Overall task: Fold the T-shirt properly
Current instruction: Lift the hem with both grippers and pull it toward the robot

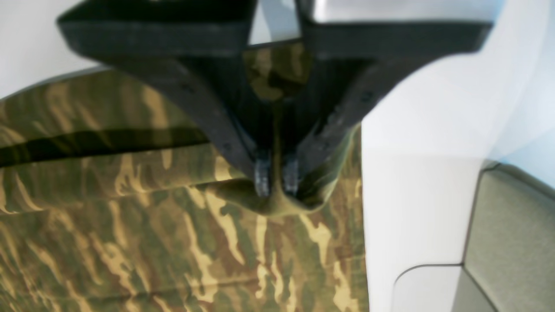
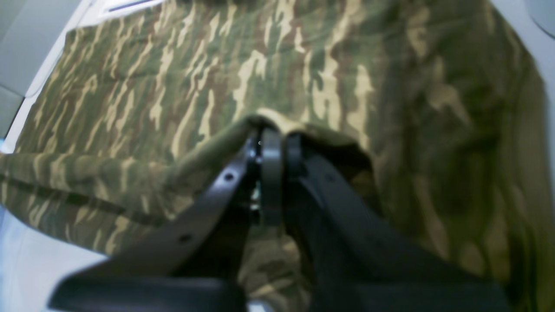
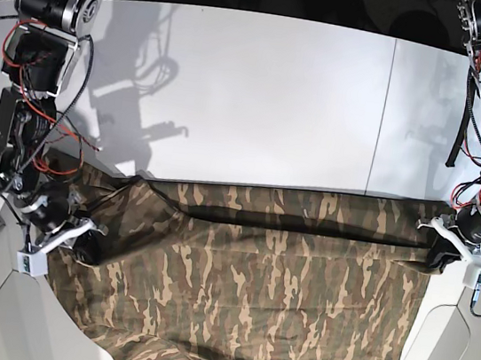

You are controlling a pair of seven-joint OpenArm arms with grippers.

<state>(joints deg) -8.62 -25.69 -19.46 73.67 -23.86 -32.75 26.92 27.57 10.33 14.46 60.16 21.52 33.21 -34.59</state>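
Observation:
The T-shirt is a camouflage cloth in olive, brown and tan, spread across the near half of the white table, with a raised fold running along its far edge. My left gripper is shut on a pinch of the T-shirt at its right edge; in the base view this gripper sits at the cloth's far right corner. My right gripper is shut on a bunched fold of the T-shirt; in the base view it sits at the cloth's left side. Collar and label do not show.
The white table stretches behind the shirt. Its rounded front corners lie close to both grippers. Grey flooring shows beyond the table's edge. Both arms' upper links and cables stand at the far left and right.

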